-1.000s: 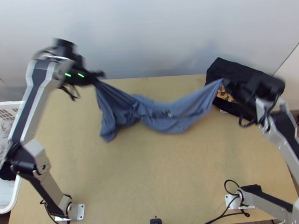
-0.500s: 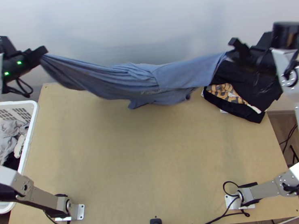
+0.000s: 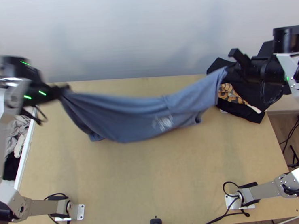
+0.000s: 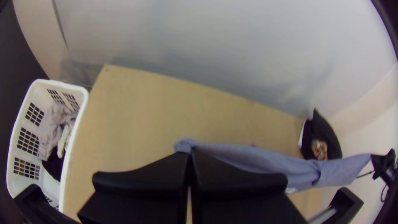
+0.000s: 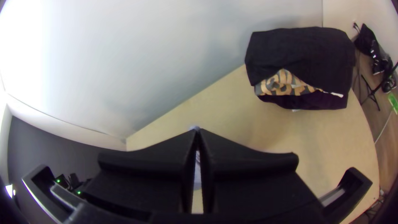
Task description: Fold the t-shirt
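The blue-grey t-shirt (image 3: 137, 116) hangs stretched between both grippers over the table's far half, sagging in the middle with a pale print near its right part. My left gripper (image 3: 65, 92) is shut on its left end; in the left wrist view, the left gripper (image 4: 190, 152) pinches the t-shirt (image 4: 265, 161) between its fingertips. My right gripper (image 3: 230, 63) is shut on the right upper corner of the cloth. In the right wrist view, the right gripper (image 5: 197, 130) has its fingers together, with a strip of the t-shirt (image 5: 197, 176) showing between them.
A stack of black and patterned clothes (image 3: 246, 102) lies at the table's far right corner. On the left, a white basket (image 4: 76, 145) holds grey, white and black clothes. A wall (image 3: 145, 35) stands behind the table (image 3: 153, 176).
The left gripper swung outward to the left, then came back a little rightward and nearer. The right gripper rose, then stayed nearly still. The t-shirt was pulled wide and its middle swung nearer.
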{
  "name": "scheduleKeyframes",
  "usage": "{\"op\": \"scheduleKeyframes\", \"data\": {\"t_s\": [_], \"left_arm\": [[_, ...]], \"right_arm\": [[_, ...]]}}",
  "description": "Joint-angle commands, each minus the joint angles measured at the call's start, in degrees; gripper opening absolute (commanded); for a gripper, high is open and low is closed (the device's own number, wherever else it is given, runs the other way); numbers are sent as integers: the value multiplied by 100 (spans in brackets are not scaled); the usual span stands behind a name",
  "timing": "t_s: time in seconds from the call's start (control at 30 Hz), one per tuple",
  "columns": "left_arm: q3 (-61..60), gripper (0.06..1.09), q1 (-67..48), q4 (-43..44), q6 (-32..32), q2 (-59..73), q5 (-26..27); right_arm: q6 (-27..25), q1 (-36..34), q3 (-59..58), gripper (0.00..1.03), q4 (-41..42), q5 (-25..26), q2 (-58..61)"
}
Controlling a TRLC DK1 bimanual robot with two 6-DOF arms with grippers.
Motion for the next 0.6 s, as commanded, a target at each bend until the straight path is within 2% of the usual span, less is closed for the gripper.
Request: {"op": "scheduleKeyframes", "data": {"t_s": [0.0, 0.13, 0.27, 0.4, 0.57], "left_arm": [[-1892, 9, -892, -268, -78, -97, 42], [-1435, 9, -733, 127, -78, 562, 51], [86, 9, -470, 101, -87, 1687, 51], [1255, 9, -452, -523, -43, 2284, 244], [727, 9, -804, -1560, 264, 2030, 367]], "right_arm": [[-273, -193, -601, 3, -376, -37, -9], [-413, -395, -760, 3, -324, -37, 210], [-422, -492, -804, 3, -236, -11, 395], [-404, -519, -839, 3, -86, 68, 439], [-378, -642, -856, 3, 19, 77, 439]]}}
